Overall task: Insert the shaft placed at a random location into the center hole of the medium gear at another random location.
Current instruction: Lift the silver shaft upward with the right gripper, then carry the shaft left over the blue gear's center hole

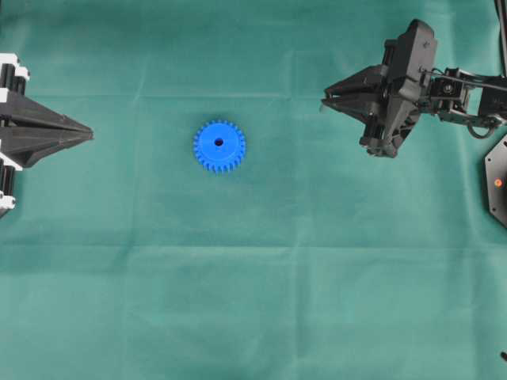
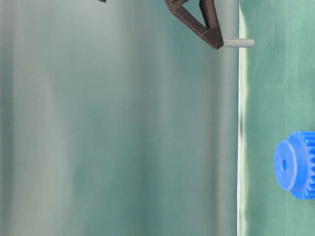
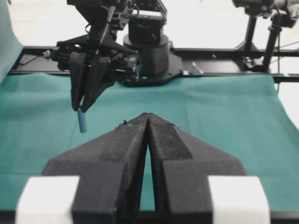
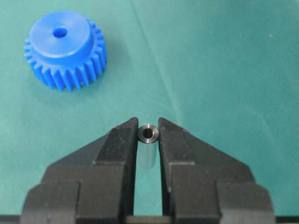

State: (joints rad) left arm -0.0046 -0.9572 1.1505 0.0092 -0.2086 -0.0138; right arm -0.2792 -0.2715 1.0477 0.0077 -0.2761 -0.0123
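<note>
The medium gear [image 1: 219,146] is bright blue and lies flat on the green cloth left of centre, its center hole [image 1: 219,143] facing up. The gear [image 4: 65,50] also shows at the upper left of the right wrist view, hole [image 4: 60,32] unblocked. My right gripper [image 1: 326,101] hovers well to the gear's right, above the cloth, shut on the shaft [image 4: 148,134], a short silvery pin held upright between the fingertips. The shaft [image 2: 239,43] sticks out below the fingers toward the cloth. My left gripper [image 1: 89,133] rests at the left edge, shut on nothing.
Green cloth [image 1: 261,269] covers the whole table. The right arm's black base [image 1: 497,182] sits at the right edge. In the left wrist view, a black rail and camera stands [image 3: 252,37] run along the far side of the table.
</note>
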